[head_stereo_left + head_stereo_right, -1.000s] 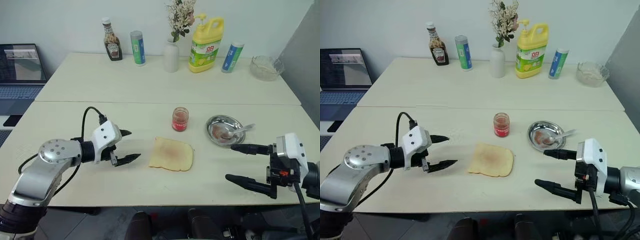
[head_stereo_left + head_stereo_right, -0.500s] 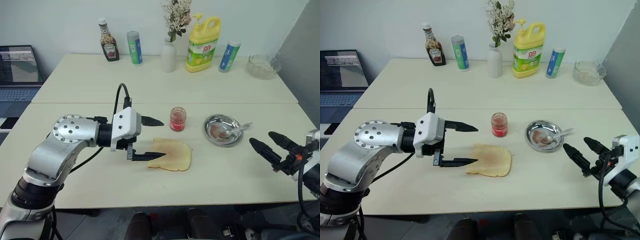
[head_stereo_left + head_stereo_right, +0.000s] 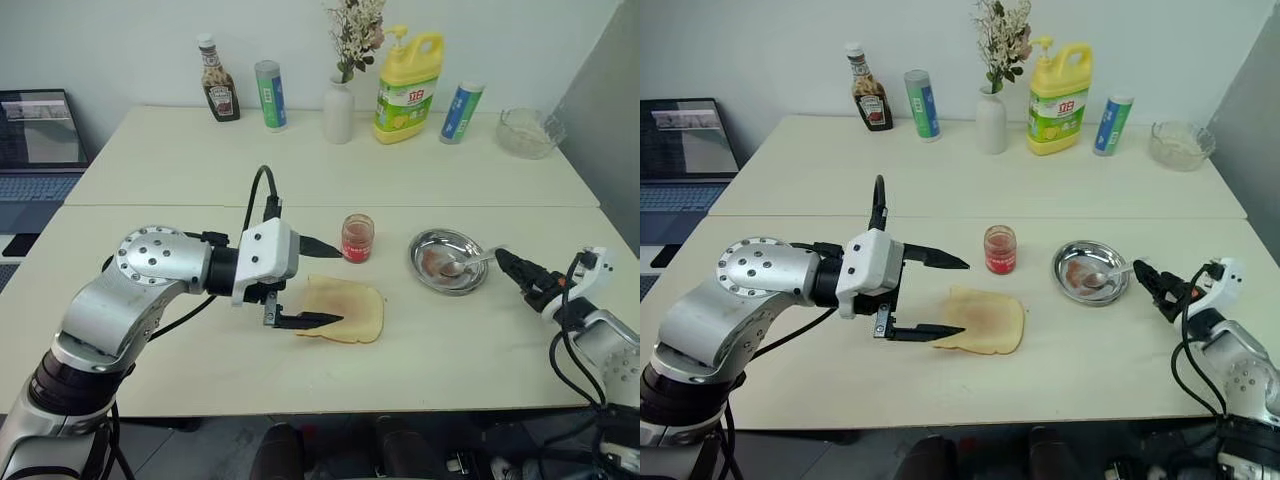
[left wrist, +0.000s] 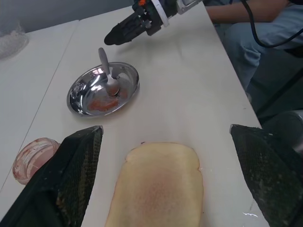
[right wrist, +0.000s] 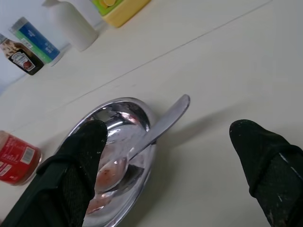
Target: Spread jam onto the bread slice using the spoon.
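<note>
The bread slice (image 3: 345,308) lies flat at the table's middle front. Behind it stands the small jar of red jam (image 3: 356,238). To their right the spoon (image 3: 470,262) rests in a round steel dish (image 3: 448,232) smeared with red, its handle over the right rim. My left gripper (image 3: 338,283) is open, hovering with its fingers spread over the slice's left edge and holding nothing. My right gripper (image 3: 512,268) is open and empty, just right of the spoon's handle end, pointing at it. The right wrist view has the spoon (image 5: 156,130) between the fingers.
Along the table's far edge stand a ketchup bottle (image 3: 220,80), a blue-green can (image 3: 270,95), a white vase with flowers (image 3: 337,110), a yellow detergent bottle (image 3: 405,75), a blue tube (image 3: 458,112) and a glass bowl (image 3: 528,132). A laptop (image 3: 40,140) sits far left.
My left gripper has moved right and up, from left of the bread to over its left edge. My right gripper has rolled and swung forward to the spoon's handle. Both stayed open.
</note>
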Robot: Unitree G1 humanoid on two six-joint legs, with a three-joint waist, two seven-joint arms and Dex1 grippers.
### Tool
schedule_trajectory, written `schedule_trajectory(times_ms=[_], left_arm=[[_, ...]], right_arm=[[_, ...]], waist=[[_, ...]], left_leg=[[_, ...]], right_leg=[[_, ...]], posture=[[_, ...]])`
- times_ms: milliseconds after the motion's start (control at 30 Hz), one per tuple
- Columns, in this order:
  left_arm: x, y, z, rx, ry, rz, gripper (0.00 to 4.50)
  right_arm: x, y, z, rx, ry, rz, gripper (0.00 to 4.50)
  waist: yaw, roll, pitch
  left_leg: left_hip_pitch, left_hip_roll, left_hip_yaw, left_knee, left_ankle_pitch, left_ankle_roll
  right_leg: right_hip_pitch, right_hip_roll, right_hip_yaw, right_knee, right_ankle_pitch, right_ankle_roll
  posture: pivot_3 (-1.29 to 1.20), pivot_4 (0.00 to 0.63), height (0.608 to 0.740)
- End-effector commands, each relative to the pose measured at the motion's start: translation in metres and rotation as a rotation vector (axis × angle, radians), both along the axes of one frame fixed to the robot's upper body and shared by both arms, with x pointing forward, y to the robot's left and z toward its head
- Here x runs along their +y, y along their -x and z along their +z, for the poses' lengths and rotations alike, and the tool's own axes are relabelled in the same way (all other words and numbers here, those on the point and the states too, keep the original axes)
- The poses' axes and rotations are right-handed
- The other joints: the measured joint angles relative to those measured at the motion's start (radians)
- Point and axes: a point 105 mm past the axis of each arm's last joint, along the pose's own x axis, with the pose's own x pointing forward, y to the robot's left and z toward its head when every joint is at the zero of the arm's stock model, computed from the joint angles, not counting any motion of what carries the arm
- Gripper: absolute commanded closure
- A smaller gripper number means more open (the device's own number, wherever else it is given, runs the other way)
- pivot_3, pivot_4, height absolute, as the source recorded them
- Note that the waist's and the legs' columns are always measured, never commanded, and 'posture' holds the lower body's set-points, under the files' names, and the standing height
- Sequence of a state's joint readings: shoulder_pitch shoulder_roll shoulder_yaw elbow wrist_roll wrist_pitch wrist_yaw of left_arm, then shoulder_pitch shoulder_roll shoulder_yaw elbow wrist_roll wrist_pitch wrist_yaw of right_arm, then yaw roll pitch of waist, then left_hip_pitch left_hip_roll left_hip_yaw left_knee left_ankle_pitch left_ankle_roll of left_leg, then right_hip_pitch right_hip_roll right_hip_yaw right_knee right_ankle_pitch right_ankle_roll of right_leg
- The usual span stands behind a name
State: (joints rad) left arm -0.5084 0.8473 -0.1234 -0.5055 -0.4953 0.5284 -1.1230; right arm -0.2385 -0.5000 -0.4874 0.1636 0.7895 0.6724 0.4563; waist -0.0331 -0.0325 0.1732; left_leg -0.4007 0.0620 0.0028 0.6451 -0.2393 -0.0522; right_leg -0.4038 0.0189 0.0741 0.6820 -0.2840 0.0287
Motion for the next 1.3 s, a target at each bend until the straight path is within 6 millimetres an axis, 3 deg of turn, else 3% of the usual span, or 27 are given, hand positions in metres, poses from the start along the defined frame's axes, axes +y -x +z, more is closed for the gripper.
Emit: schedule_trajectory(times_ms=[33, 367, 400, 467, 767, 833, 1100, 1167, 1300], left_arm=[[-0.006, 0.004, 0.006, -0.041, 0.001, -0.013, 0.02], [-0.005, 0.005, 0.005, -0.033, -0.011, 0.007, 0.02], [-0.004, 0.005, 0.005, -0.031, -0.012, 0.009, 0.01], [-0.002, 0.004, 0.003, -0.034, -0.022, 0.021, 0.0], [0.004, -0.001, -0.005, -0.019, -0.021, 0.065, 0.0], [0.008, -0.006, -0.009, -0.013, -0.015, 0.098, 0.0], [0.021, -0.02, -0.013, -0.005, 0.044, 0.218, 0.0], [0.028, -0.025, -0.014, 0.005, 0.064, 0.272, 0.0], [0.048, -0.028, -0.024, 0.003, 0.08, 0.405, 0.0]], right_arm=[[-0.006, -0.014, 0.004, -0.025, -0.044, -0.008, 0.0], [0.004, -0.041, 0.007, -0.038, -0.133, 0.046, 0.0], [0.005, -0.042, 0.008, -0.04, -0.137, 0.047, 0.18], [0.006, -0.042, 0.009, -0.044, -0.145, 0.061, 0.63], [0.005, -0.037, 0.015, -0.072, -0.17, 0.073, 3.93], [0.006, -0.036, 0.024, -0.101, -0.193, 0.082, 4.47], [0.015, -0.025, 0.06, -0.201, -0.199, 0.117, 4.47], [0.019, -0.02, 0.075, -0.241, -0.165, 0.136, 4.47], [0.041, -0.004, 0.128, -0.371, -0.038, 0.204, 4.47]], waist=[[0.0, 0.0, 0.0], [0.0, 0.0, 0.0], [0.0, 0.0, 0.0], [0.0, 0.0, 0.0], [0.0, 0.0, 0.0], [0.0, 0.002, -0.001], [0.001, 0.003, 0.0], [0.001, 0.004, 0.001], [-0.002, 0.006, 0.002]], left_leg=[[0.0, 0.0, 0.0, 0.0, 0.0, 0.0], [0.0, 0.0, 0.0, 0.0, 0.0, 0.0], [0.0, 0.0, 0.0, 0.0, 0.0, 0.0], [0.0, 0.0, 0.0, 0.0, 0.0, 0.0], [0.0, 0.0, 0.0, 0.0, 0.0, 0.0], [0.0, 0.0, 0.0, 0.0, 0.0, 0.0], [-0.001, 0.0, 0.0, 0.0, 0.0, 0.0], [-0.001, 0.0, 0.0, 0.0, 0.0, 0.0], [-0.001, 0.001, 0.0, -0.001, 0.0, 0.0]], right_leg=[[0.0, 0.0, 0.0, 0.0, 0.0, 0.0], [0.0, 0.0, 0.0, 0.0, 0.001, -0.002], [0.0, 0.0, 0.0, 0.0, 0.001, -0.002], [0.0, 0.0, 0.0, 0.0, 0.001, -0.002], [0.0, 0.0, 0.0, 0.0, 0.001, -0.002], [0.0, 0.0, 0.0, 0.0, 0.001, -0.002], [0.0, 0.0, 0.0, 0.0, 0.001, -0.001], [0.0, 0.0, 0.0, 0.0, 0.001, -0.001], [-0.001, 0.0, 0.0, 0.0, 0.001, -0.001]], posture=[[0.0, 0.15, 0.74], [0.0, 0.15, 0.74], [0.0, 0.15, 0.74], [0.0, 0.15, 0.74], [0.0, 0.15, 0.74], [0.0, 0.15, 0.74], [0.0, 0.15, 0.74], [0.0, 0.15, 0.74], [0.0, 0.15, 0.74]])
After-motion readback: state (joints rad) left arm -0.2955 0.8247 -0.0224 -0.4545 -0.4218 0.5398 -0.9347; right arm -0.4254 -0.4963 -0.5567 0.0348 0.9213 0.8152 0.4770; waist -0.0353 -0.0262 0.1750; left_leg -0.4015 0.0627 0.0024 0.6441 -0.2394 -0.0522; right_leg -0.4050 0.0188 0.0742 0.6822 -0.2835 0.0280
